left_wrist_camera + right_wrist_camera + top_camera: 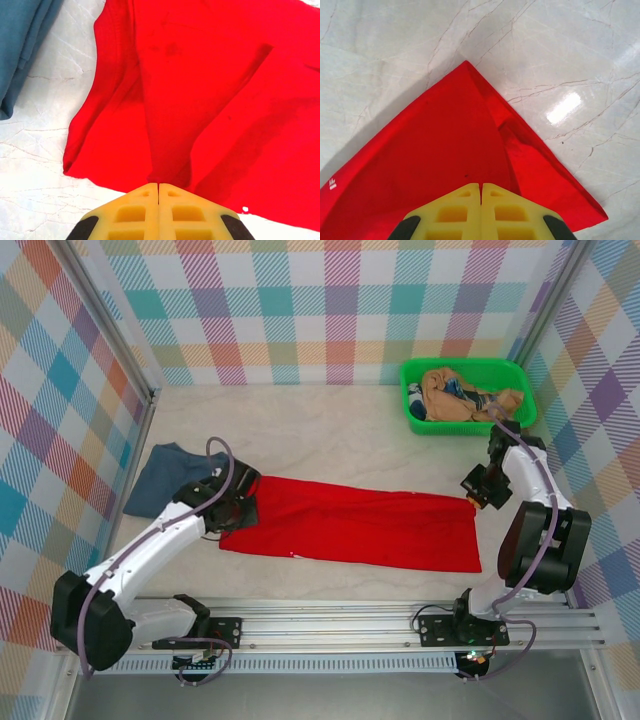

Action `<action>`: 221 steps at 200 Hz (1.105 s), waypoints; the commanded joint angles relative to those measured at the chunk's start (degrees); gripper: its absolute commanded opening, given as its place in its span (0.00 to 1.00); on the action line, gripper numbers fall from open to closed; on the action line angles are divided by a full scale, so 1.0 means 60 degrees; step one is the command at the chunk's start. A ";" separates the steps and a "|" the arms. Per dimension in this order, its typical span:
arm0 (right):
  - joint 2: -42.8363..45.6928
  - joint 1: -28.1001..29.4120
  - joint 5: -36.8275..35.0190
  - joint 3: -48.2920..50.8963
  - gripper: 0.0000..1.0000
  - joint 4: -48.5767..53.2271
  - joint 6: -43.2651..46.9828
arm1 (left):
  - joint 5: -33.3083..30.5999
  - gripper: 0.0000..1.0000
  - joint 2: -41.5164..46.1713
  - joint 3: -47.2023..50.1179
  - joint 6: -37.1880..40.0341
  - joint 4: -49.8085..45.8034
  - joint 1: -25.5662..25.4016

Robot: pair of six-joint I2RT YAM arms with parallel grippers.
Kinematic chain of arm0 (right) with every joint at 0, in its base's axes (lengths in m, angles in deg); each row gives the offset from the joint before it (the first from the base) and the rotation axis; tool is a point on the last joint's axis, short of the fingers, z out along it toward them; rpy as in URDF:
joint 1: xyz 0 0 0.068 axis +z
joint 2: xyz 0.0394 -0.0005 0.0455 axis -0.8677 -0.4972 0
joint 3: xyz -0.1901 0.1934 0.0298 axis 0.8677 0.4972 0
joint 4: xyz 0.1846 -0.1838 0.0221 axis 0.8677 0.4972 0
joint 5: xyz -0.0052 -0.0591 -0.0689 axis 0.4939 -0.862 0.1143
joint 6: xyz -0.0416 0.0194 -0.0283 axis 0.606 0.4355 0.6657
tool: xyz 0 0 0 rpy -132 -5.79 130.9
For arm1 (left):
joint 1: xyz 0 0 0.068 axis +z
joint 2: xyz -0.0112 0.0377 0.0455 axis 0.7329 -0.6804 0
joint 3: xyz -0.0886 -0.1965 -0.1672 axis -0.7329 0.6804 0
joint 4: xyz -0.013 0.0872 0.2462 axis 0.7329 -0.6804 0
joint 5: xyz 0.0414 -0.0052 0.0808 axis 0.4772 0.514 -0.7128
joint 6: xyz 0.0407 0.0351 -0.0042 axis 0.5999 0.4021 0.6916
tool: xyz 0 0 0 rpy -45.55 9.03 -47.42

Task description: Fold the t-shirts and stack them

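A: Where's the red shirt (350, 525)?
B: On the table (330, 435), lying as a long band between the two arms. It's folded over on itself lengthwise, going by the creases in the left wrist view.
A: And the left gripper (158, 186)?
B: At the band's left end, fingers pressed together, with the red cloth lying flat below the empty tips.
A: The right gripper (481, 186)?
B: Closed too, empty, above the band's far right corner. The corner's point sticks out ahead of the fingertips and casts a shadow on the marble — slightly raised there.
A: The blue shirt (165, 478)?
B: Folded flat to the left of the red one, a strip of bare table between them — beside the left arm, clear of both grippers.
A: Anything else?
B: A green basket (408, 390) at the rear right, clothes heaped in it.
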 commanded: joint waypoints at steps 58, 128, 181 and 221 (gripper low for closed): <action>-0.0367 -0.0082 -0.0216 0.0078 0.00 -0.0059 0.0212 | 0.0031 0.00 0.0042 0.0970 -0.0568 -0.0069 -0.0277; -0.0250 -0.0084 0.0039 0.0981 0.00 -0.0303 0.0236 | 0.0088 0.00 -0.0714 0.1502 -0.0689 0.0862 -0.0335; -0.0163 -0.0081 -0.0167 0.0967 0.00 -0.0205 0.0309 | 0.0015 0.00 -0.1288 0.1491 -0.0818 0.1203 -0.0549; -0.0018 -0.0073 -0.0401 0.0894 0.00 -0.0130 0.0355 | -0.0376 0.00 -0.1457 0.1501 -0.0942 0.0964 -0.0873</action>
